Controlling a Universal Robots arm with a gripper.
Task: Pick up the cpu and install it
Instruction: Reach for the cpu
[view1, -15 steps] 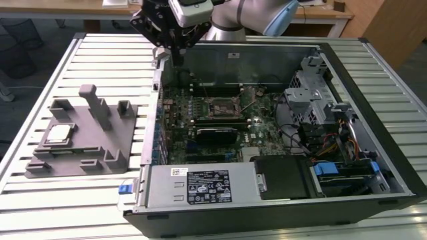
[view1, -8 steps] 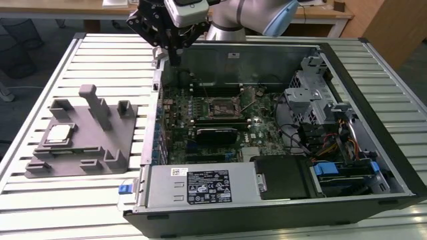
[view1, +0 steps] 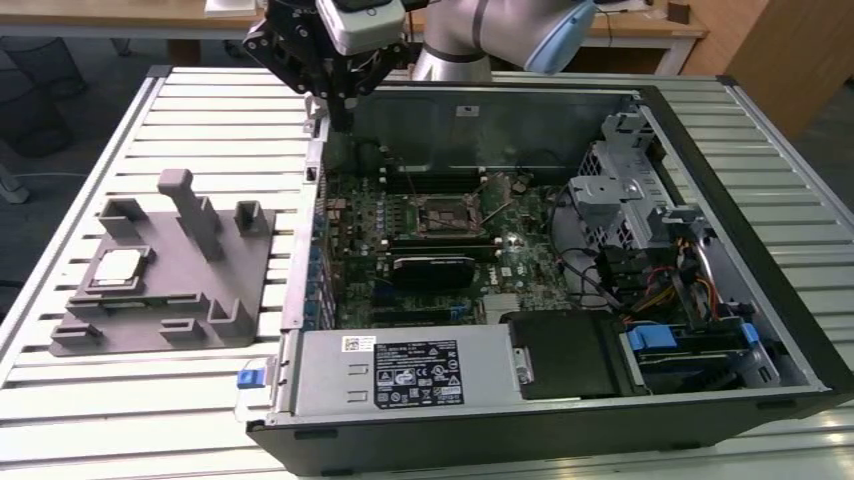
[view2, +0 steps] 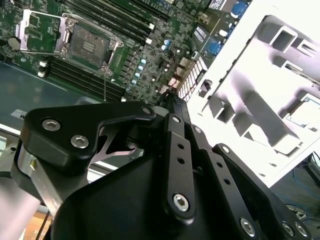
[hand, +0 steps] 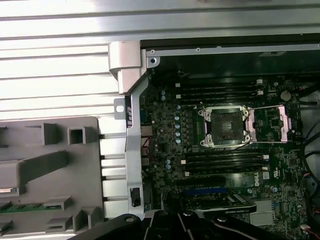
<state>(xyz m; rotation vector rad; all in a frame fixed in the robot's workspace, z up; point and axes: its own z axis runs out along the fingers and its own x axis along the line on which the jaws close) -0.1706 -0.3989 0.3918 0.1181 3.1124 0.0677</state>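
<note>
Exterior view: jaws pressed together, empty, over case rim (view1: 316, 160); cpu (view1: 118, 268) sits on grey tray (view1: 174, 292).

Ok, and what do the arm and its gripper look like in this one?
The arm is a smooth silver-grey tube with a light blue joint cap. The gripper is matte black, built of angular linked bars studded with silver screw heads. A pale grey box is mounted on the wrist beside it.

Grey arm (view1: 494, 35) angled down, black gripper (view1: 336, 92) (linkage bars showing) pointing downward
</note>
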